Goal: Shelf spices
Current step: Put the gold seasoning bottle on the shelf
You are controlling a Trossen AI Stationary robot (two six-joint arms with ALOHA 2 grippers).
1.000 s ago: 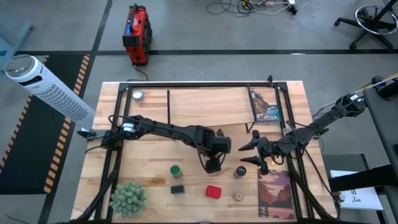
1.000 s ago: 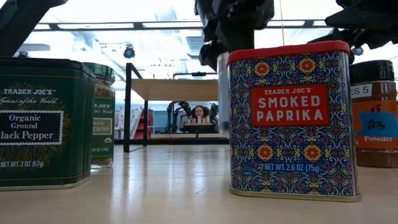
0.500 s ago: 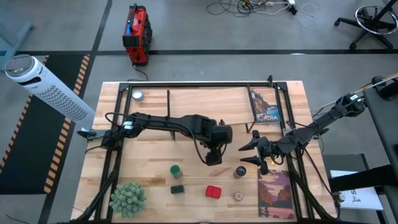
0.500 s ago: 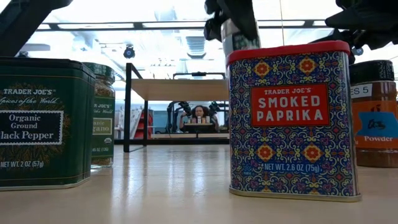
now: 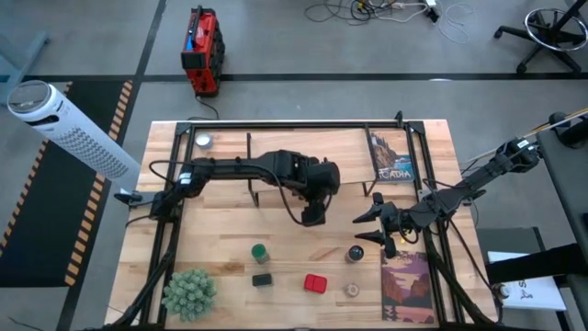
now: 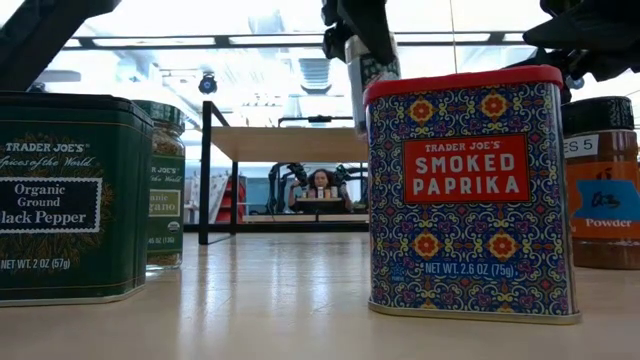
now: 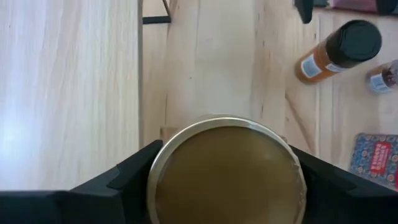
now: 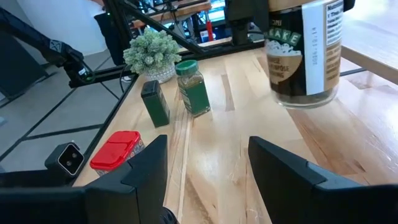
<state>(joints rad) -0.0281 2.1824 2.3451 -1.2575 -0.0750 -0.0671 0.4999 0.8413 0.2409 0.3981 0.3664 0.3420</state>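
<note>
From above, the left gripper [image 5: 315, 210] hangs over the middle of the table [image 5: 220, 234], just in front of the shelf [image 5: 303, 152] that runs along the far edge, its fingers clamped on the tan cylinder [image 5: 314, 217]. The right gripper [image 5: 369, 226] waits near the right edge, jaws apart and gripping nothing, with the dark-lidded brown jar [image 5: 355, 253] just in front of it. Toward the near edge stand the green-lidded jar [image 5: 260, 252], the dark square tin [image 5: 263, 279], the red square tin [image 5: 315, 283] and the small pale jar [image 5: 353, 291]. A fuzzy plant ball [image 5: 188, 292] sits at the near left corner, one book [image 5: 407, 287] at the near right corner, another book [image 5: 391, 156] just right of the shelf.

At table level, the red square tin [image 6: 468, 190] fills the foreground; the cylinder [image 6: 358, 85] hangs above the tabletop behind it, clear of the surface. The dark tin [image 6: 70, 195] stands at the left, the green-lidded jar [image 6: 166, 185] behind it, the brown jar [image 6: 602, 185] at the right.

In the left wrist view, both dark fingers [image 7: 118, 183] press the sides of the cylinder's round top [image 7: 227, 171].

In the right wrist view, that gripper's fingers [image 8: 146, 165] stand spread over bare wood, while the carried cylinder [image 8: 303, 53] hangs above the table beyond them.
</note>
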